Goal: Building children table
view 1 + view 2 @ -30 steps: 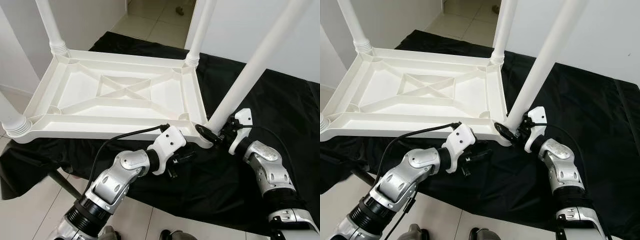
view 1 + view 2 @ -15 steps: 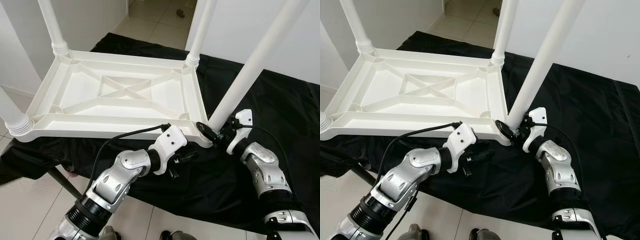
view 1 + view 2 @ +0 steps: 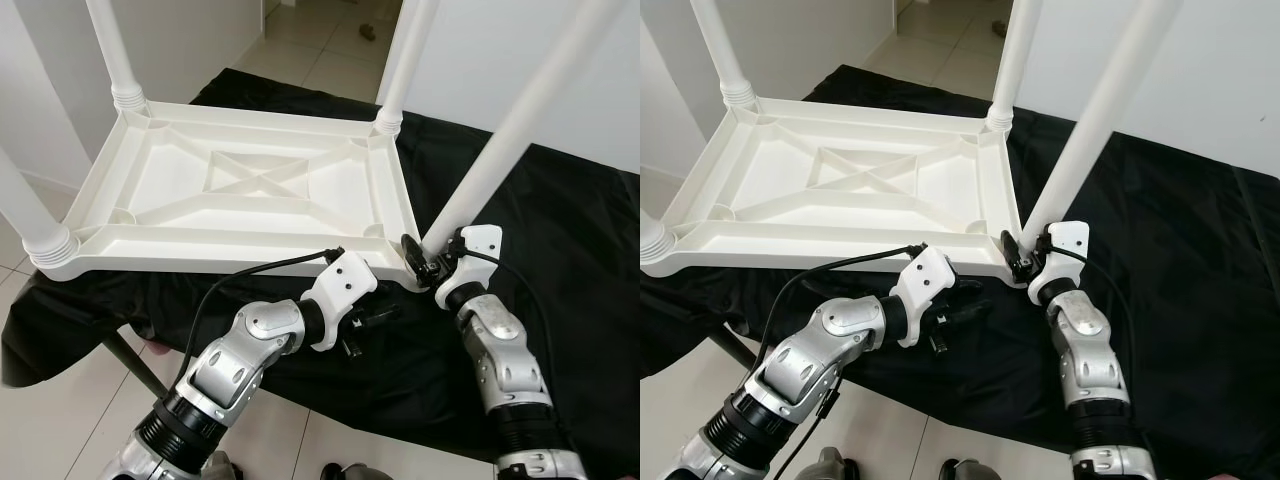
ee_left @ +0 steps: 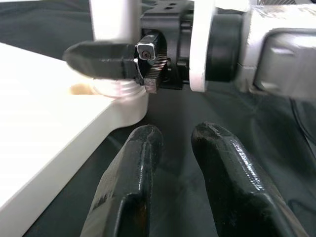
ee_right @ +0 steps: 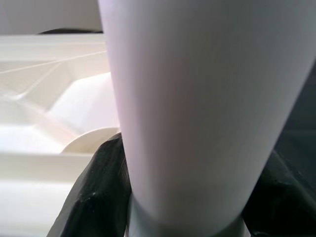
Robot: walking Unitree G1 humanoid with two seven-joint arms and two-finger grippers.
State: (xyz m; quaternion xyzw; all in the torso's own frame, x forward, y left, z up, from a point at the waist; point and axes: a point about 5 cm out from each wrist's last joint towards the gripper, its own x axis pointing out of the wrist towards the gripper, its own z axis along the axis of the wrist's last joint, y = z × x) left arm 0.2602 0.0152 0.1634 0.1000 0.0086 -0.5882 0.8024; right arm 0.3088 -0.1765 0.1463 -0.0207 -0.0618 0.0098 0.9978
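Right pincer (image 3: 418, 262) has shifted inward, clamping table leg (image 3: 500, 150); left pincer (image 3: 372, 322) parted.

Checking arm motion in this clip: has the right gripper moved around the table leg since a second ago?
Yes. The right gripper has swung around the near-right table leg toward the tabletop's corner; its forearm now points straighter up from below.

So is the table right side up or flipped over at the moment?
Flipped over. The white table lies top-down on the black cloth, its ribbed underside facing up and legs pointing upward; the right end effector grips the near-right leg at its base.
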